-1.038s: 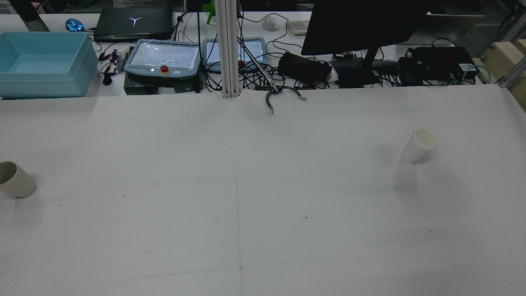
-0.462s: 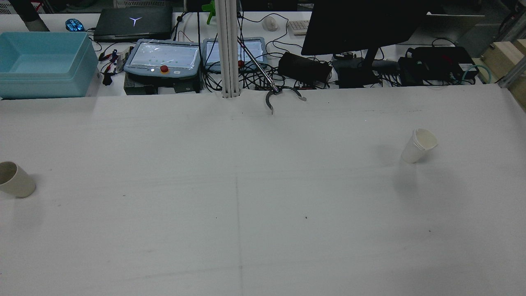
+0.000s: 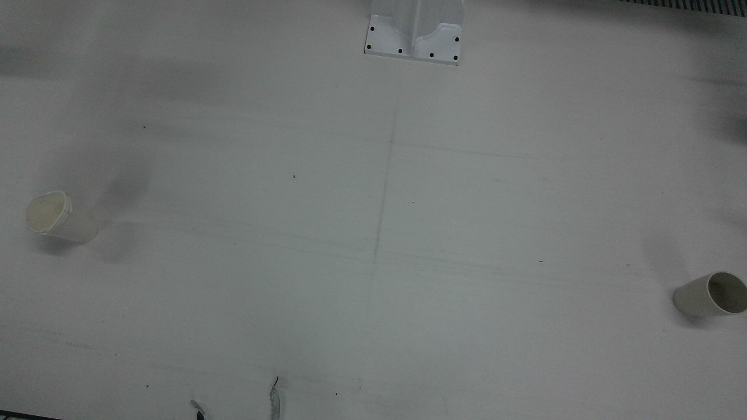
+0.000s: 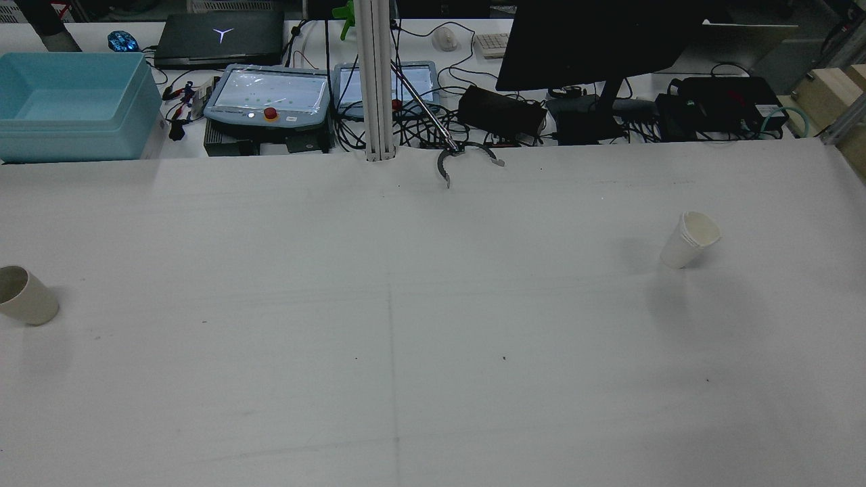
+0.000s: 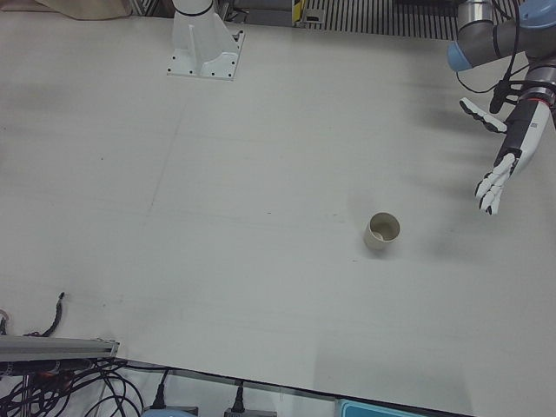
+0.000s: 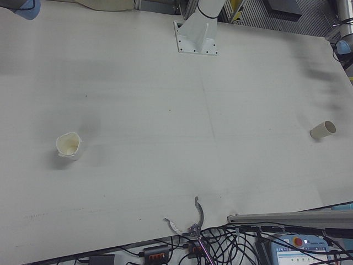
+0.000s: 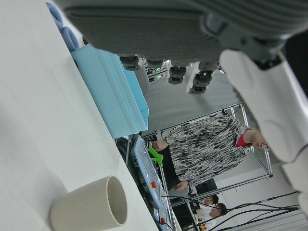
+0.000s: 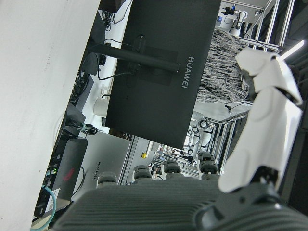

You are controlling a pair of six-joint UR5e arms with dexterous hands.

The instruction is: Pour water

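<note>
A beige cup (image 4: 27, 295) stands upright at the table's far left in the rear view; it also shows in the front view (image 3: 709, 294), the left-front view (image 5: 380, 232), the right-front view (image 6: 322, 130) and the left hand view (image 7: 91, 207). A white paper cup (image 4: 690, 240) stands on the right half, also seen in the front view (image 3: 58, 217) and the right-front view (image 6: 69, 145). My left hand (image 5: 508, 148) is open and empty, above the table, apart from the beige cup toward the table's edge. My right hand (image 8: 192, 202) shows only in its own view, open and empty, facing a monitor.
Beyond the table's far edge stand a blue bin (image 4: 74, 105), two teach pendants (image 4: 267, 98), a black monitor (image 4: 595, 40) and tangled cables. A metal post (image 4: 377, 81) and a grabber claw (image 4: 467, 159) sit at that edge. A pedestal base (image 3: 414, 35) is bolted to the table.
</note>
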